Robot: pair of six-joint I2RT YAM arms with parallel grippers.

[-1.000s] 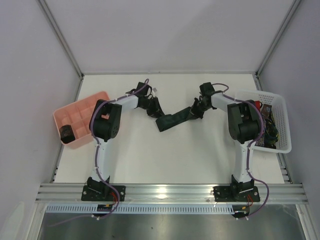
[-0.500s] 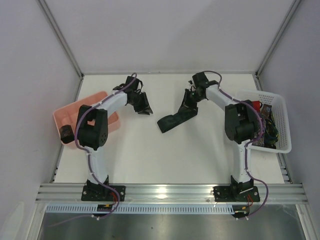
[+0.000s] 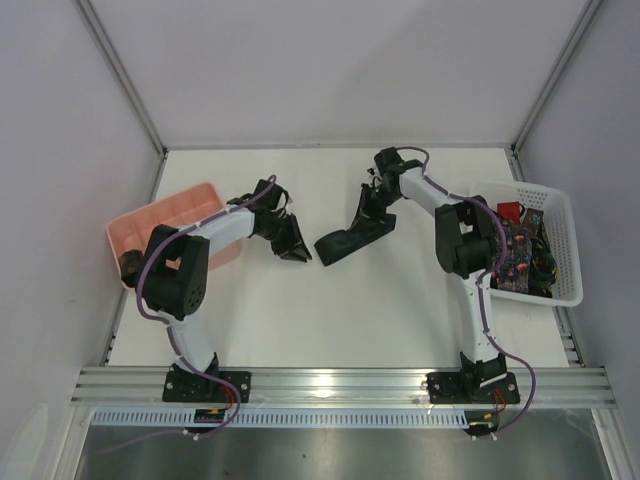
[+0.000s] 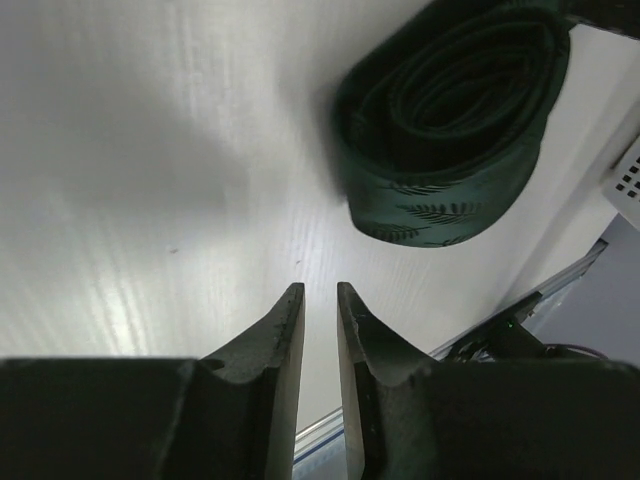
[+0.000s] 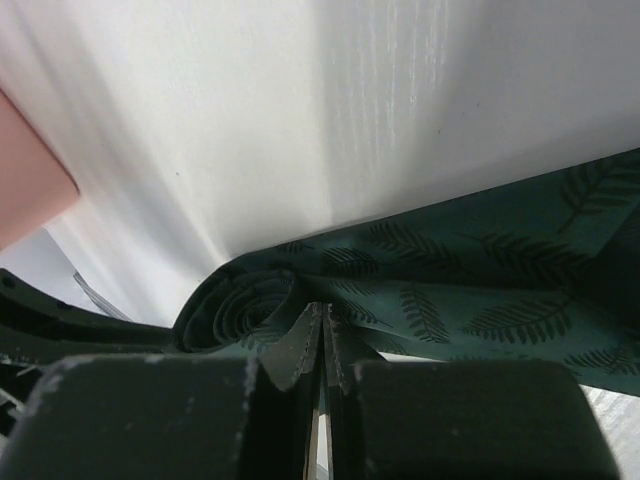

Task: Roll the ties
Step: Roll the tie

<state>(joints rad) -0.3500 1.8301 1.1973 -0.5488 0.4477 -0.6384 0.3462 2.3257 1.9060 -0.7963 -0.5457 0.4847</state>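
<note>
A dark green leaf-patterned tie (image 3: 342,240) lies mid-table, partly wound into a loose coil (image 4: 450,120). My right gripper (image 3: 370,212) is over its middle. In the right wrist view its fingertips (image 5: 322,312) are shut on the tie's fabric (image 5: 460,290), right beside the coil (image 5: 240,310). My left gripper (image 3: 297,252) sits just left of the tie's near end. Its fingers (image 4: 320,292) stand a narrow gap apart with nothing between them, a short way from the coil.
A pink compartment tray (image 3: 190,205) at the left edge holds a dark rolled tie (image 3: 131,266). At the right a white lattice basket (image 3: 562,215) holds more ties, one of them red (image 3: 510,211). The left arm reaches past the tray's right side.
My left gripper let go of the tie, swung back and left, then returned beside its near end. My right gripper moved left and farther back.
</note>
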